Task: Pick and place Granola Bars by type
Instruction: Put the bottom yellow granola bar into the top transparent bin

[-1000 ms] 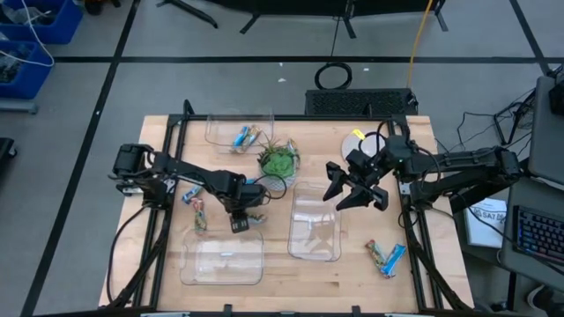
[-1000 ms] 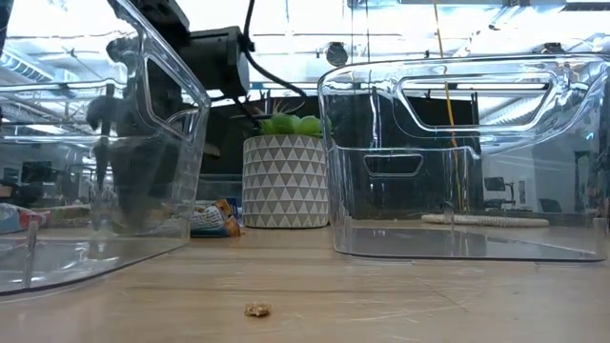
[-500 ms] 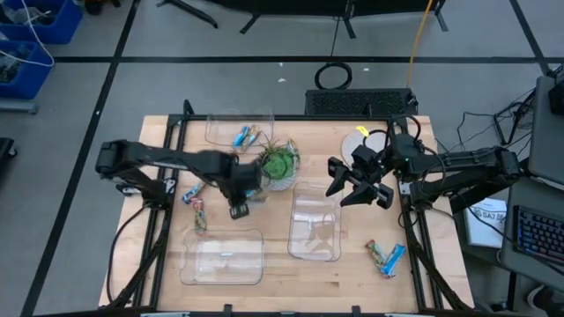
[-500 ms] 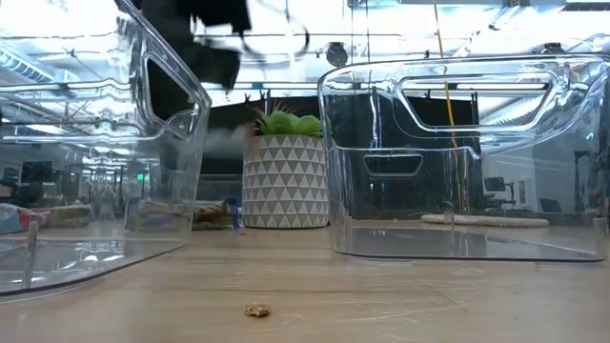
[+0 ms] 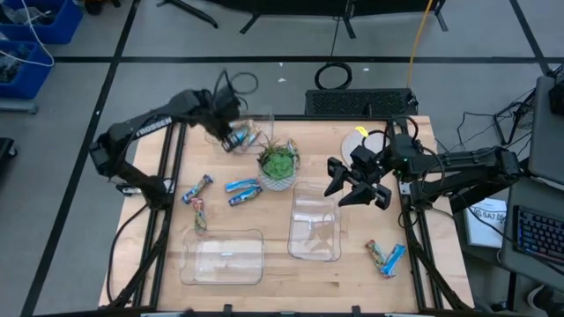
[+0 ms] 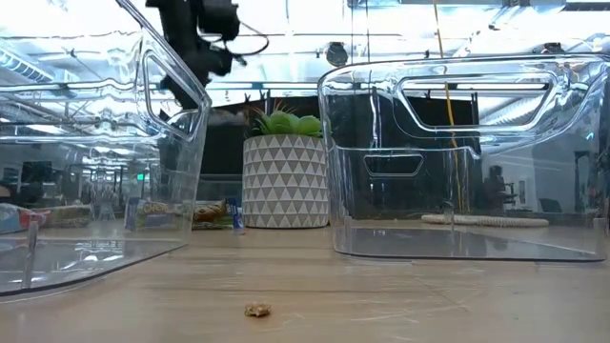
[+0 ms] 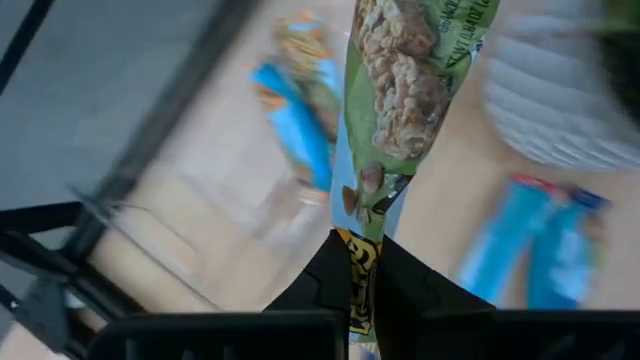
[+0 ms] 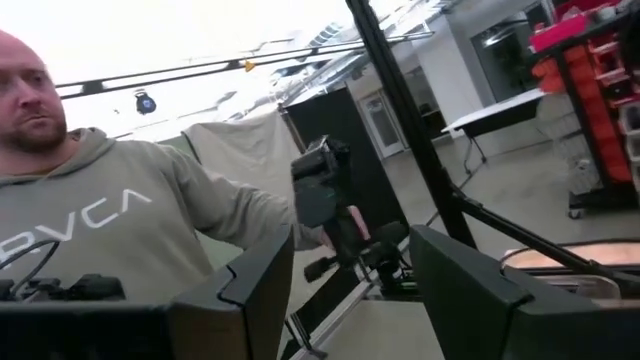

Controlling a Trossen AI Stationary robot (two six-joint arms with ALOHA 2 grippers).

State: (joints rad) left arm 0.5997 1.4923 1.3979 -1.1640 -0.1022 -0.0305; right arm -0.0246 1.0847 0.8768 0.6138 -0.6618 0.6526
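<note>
The left pincer (image 5: pixel 231 134) is seen in the upper left of the high view, over the clear plastic bin (image 5: pixel 264 117) at the far edge of the light wooden bench (image 5: pixel 352 273); in the left wrist view its dark fingers (image 7: pixel 330 275) are pressed onto the end of a green-and-tan wrapped granola bar (image 7: pixel 410 90), which is pinched between them and hangs above the bin; a blue wrapped bar (image 7: pixel 298 140) and a multicoloured one are seen blurred below it.

In the high view two bars (image 5: pixel 247 136) are seen inside that far bin; two bright blue wrapped bars (image 5: pixel 242 191) lie on the bench just left of the potted green plant in a white patterned pot (image 5: pixel 278 164); another blue bar (image 5: pixel 196 187) and a multicoloured bar (image 5: pixel 199 214) lie farther left, near the bench edge; a multicoloured bar and a blue bar (image 5: pixel 386 257) lie together at the lower right.

A clear rectangular bin (image 5: pixel 222 258) at the lower left and a second clear bin (image 5: pixel 315 222) at the centre are seen without bars in them.

The right pincer (image 5: pixel 352 187) is held above the bench at the centre right, beside the central bin; its fingers (image 8: pixel 455 290) are spread apart with nothing between them. A person in a grey hooded top (image 8: pixel 110 230) is seen beyond it in the right wrist view.
</note>
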